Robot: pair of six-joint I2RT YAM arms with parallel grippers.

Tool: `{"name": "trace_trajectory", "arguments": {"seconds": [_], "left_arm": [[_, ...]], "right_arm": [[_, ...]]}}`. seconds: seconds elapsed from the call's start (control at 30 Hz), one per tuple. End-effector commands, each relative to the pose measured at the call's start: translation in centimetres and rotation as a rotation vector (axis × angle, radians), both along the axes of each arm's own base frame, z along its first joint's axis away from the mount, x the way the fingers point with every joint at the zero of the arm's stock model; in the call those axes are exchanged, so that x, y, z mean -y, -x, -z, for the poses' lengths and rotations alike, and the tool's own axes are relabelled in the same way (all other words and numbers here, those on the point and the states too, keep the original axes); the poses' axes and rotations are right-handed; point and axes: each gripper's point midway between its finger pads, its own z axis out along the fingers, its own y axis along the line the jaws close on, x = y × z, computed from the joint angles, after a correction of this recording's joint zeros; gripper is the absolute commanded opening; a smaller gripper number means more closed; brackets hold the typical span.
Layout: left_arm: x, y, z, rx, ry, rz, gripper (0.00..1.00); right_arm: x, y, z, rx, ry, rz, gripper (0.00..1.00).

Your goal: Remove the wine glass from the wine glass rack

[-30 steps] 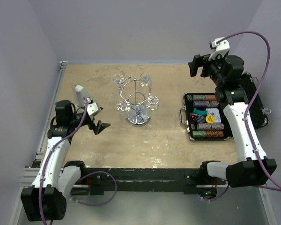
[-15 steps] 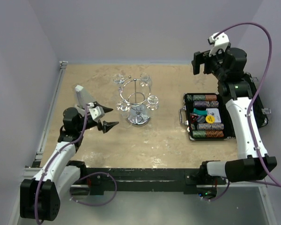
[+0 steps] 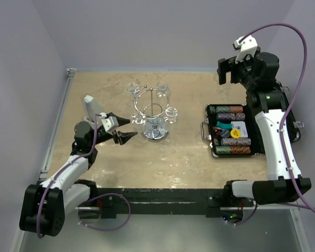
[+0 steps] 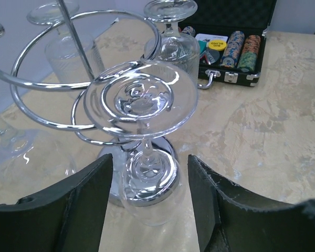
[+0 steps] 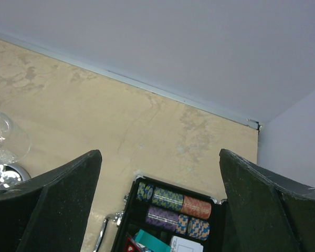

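The chrome wine glass rack point(image 3: 153, 105) stands mid-table on a round disc base point(image 3: 156, 133), with several clear glasses hanging upside down from its ring. My left gripper point(image 3: 127, 131) is open at the rack's left side. In the left wrist view the nearest wine glass point(image 4: 151, 181) hangs by its foot from a curled hook point(image 4: 131, 97). Its bowl sits between the open fingers point(image 4: 73, 210) of the left gripper point(image 4: 149, 210), with gaps on both sides. My right gripper point(image 3: 228, 71) is open and empty, raised high above the back right; it also shows in the right wrist view point(image 5: 160, 205).
An open black case point(image 3: 231, 131) of poker chips lies right of the rack; it also shows in the right wrist view point(image 5: 170, 210) and the left wrist view point(image 4: 228, 47). Other hanging glasses point(image 3: 171, 113) ring the pole. Walls close the back and sides.
My left arm has moved right toward the rack, bringing its open gripper up to the nearest hanging glass. My right gripper has risen slightly and shifted right.
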Motion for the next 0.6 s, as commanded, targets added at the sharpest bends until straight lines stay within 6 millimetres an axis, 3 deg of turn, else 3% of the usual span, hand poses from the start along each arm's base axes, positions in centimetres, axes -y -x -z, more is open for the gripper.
{"name": "trace_trajectory", "arguments": {"seconds": [0.0, 0.2, 0.57], "left_arm": [[1.5, 0.2, -2.1, 0.087, 0.03, 0.041, 0.63], [3.0, -0.3, -2.0, 0.071, 0.042, 0.023, 0.58], [3.5, -2.0, -1.7, 0.055, 0.095, -0.035, 0.46]], "right_arm": [[0.2, 0.8, -2.0, 0.058, 0.005, 0.001, 0.98], [-0.1, 1.0, -1.6, 0.051, -0.013, -0.013, 0.98], [-0.2, 0.6, -2.2, 0.046, -0.013, -0.011, 0.98]]}}
